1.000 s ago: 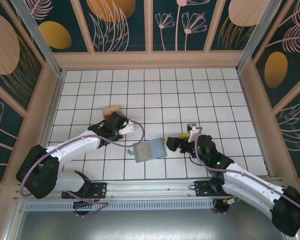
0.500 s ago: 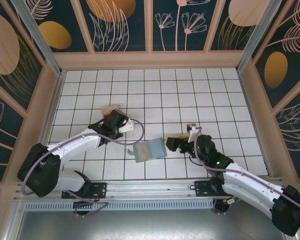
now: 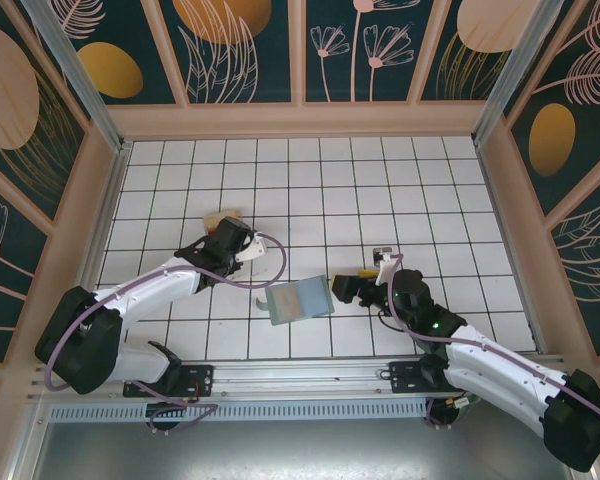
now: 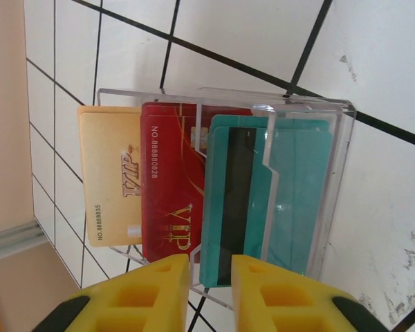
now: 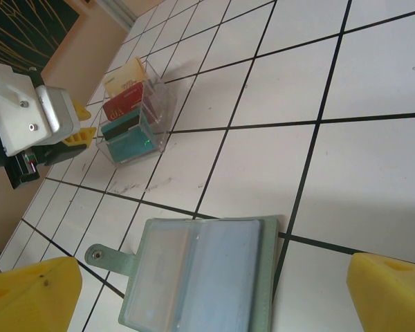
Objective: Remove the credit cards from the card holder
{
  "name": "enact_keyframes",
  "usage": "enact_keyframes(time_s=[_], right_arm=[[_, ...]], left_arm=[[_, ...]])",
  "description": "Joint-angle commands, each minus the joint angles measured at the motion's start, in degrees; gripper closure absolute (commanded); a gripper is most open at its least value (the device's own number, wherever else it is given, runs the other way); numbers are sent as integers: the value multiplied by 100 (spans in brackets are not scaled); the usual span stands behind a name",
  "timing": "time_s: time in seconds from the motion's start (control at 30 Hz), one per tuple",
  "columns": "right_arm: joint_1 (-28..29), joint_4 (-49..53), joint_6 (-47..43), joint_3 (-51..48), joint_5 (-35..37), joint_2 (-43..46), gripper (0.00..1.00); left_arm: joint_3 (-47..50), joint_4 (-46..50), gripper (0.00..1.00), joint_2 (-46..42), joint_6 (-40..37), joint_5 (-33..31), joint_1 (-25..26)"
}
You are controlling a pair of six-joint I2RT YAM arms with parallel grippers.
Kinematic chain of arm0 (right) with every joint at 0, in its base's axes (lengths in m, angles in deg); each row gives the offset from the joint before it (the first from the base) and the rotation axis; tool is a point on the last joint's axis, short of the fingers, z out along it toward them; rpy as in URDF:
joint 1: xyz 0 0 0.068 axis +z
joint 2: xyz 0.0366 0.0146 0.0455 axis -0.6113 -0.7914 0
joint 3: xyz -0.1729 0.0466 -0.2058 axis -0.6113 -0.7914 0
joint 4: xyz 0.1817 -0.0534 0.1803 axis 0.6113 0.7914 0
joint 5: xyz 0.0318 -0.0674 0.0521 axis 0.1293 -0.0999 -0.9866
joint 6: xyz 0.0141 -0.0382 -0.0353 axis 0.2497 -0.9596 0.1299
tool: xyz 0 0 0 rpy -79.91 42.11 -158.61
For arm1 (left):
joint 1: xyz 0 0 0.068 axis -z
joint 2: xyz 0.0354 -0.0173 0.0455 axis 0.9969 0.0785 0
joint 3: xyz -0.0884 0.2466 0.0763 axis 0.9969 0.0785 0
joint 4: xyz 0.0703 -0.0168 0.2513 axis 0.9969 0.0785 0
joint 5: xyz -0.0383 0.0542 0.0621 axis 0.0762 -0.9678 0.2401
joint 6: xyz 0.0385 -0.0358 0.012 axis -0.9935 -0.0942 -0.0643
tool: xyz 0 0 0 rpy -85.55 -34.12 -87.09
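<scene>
- The left pincer (image 4: pixel 211 266), clenched a second ago, has eased its yellow fingers slightly apart and nosed closer to the clear stand (image 4: pixel 335 173). It now grips nothing, and the near end of the teal card (image 4: pixel 290 187) sits just beyond its tips.
- This reads as a drop-off: the teal card appears newly released into the stand. A red card (image 4: pixel 169 173) and a tan card (image 4: pixel 111 173) stand alongside it, off to one side of the tips.
- The right pincer (image 5: pixel 214 277) has not stirred. Its fingers are spread wide and empty.
- The wallet (image 3: pixel 300 300) lies where it lay on the tiled desk (image 3: pixel 380 180), just ahead of the right pincer and between its spread fingers, well away from the left pincer.
- The wallet is grey-green and spread flat in two leaves, one paler and one bluish, with a small tab and stud at its outer edge.
- Whether its pockets hold more cards cannot be told from here. If any remain, another pull is due.
</scene>
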Motion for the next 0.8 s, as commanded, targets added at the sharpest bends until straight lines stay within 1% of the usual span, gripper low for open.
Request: enact_keyframes(time_s=[0.0,0.13,0.17,0.23,0.27,0.3,0.33,0.4,0.47,0.53,0.6,0.63,0.73,0.77], right_arm=[[33,21,-4,91,-84,16,1],[33,13,-12,88,-84,15,1],[29,4,-12,88,-86,3,1],[33,-10,-12,80,-84,-10,1],[33,-9,-12,86,-84,-19,1],[37,-20,-12,87,-99,-35,1],[33,-28,-12,86,-113,-56,1],[33,-17,-21,105,-119,-81,1],[42,17,-21,120,-81,-107,1],[42,38,-28,135,-58,-140,1],[49,-3,-38,134,-92,-184,2],[52,-22,-47,132,-118,-214,3],[78,-54,-80,147,-128,-345,10],[86,-71,-74,147,-112,-404,11]], left_arm=[[-48,-188,74,59,17,-146,-113],[-219,-144,64,5,126,-102,-138],[-268,-136,57,-24,190,-86,-135],[-422,-100,34,-103,486,36,-139],[-541,-52,18,-155,734,153,-140],[-664,31,5,-199,1023,287,-134],[-759,66,2,-247,1254,379,-134],[-937,76,1,-370,1979,564,-137],[-1081,135,2,-472,2716,571,-138],[-1189,327,1,-571,3486,594,-138],[-1306,625,1,-683,4206,773,-133],[-1355,745,2,-723,4495,803,-137],[-1662,1320,1,-756,5752,687,-139],[-1760,1565,1,-758,6121,706,-134]])
